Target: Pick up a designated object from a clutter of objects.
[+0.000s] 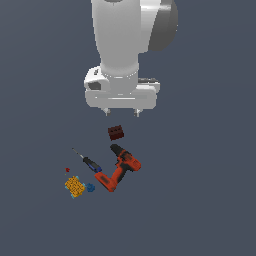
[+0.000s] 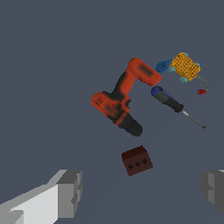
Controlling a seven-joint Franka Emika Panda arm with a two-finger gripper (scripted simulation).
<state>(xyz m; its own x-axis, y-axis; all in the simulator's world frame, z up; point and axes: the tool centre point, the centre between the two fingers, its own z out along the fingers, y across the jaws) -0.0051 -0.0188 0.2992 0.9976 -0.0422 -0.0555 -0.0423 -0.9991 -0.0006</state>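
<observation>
Gripper point(image 1: 121, 113) spread wide above brick point(image 1: 116, 132), gripping nothing, blue lump point(image 1: 90, 187) touching yellow-orange block point(image 1: 74, 186), beside drill point(image 1: 120, 168), no legible writing

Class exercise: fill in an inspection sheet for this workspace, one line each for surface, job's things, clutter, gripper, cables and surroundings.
Surface: plain dark grey floor, unmarked.
Job's things: small blue lump, lying between the yellow-orange block and the drill's base, very close to both.
Clutter: red-and-black drill on its side; dark red brick; blue-handled screwdriver; tiny red bit.
Gripper: gripper open, above the brick, holding nothing.
Cables: nothing seen.
Surroundings: nothing seen.
</observation>
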